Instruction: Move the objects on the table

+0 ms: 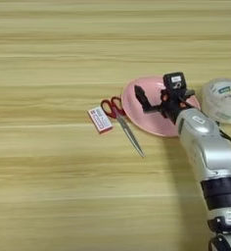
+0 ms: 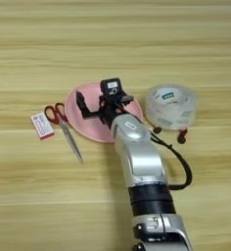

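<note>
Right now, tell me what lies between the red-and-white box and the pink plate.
The red-handled scissors lie between the box and the pink plate, handles beside the plate's rim; both eye views show it.

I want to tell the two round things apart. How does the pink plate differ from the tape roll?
The pink plate is flat, shallow and opaque; the tape roll is taller, clear, with a label on top. The plate lies partly under the gripper, and the roll stands free to its right. The plate looks wider. Both are round and rest on the table.
</note>
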